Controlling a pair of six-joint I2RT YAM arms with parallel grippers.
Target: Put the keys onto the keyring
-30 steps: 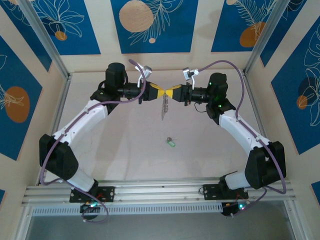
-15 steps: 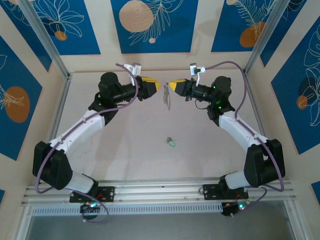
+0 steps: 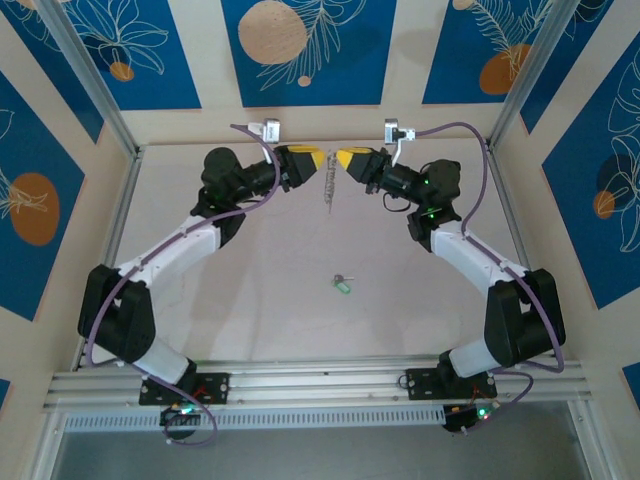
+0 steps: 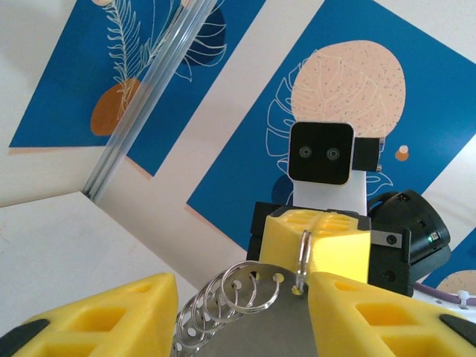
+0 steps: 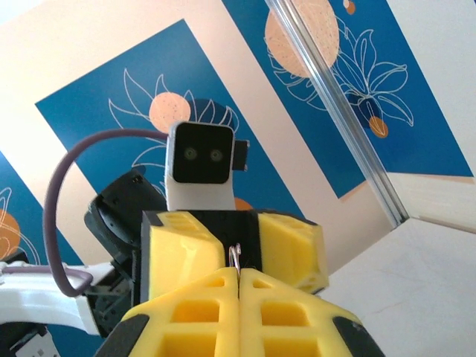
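The keyring hangs in the air at the back of the table, between the two yellow-fingered grippers. My right gripper is shut on one thin wire ring of it, the ring pinched between its fingers. My left gripper faces it, open. The left wrist view shows the keyring's grey plate and its row of silvery rings between the spread left fingers, touching neither pad that I can see. The green-headed key lies on the table well below, away from both grippers.
Both arms reach up toward the back wall with its blue patterned panels. Metal frame posts stand at the back corners. The arm bases sit on the rail at the near edge.
The grippers, pressed together a second ago, have separated. Both have lifted toward the back wall. The keyring has gone up with the right gripper; the key has not moved.
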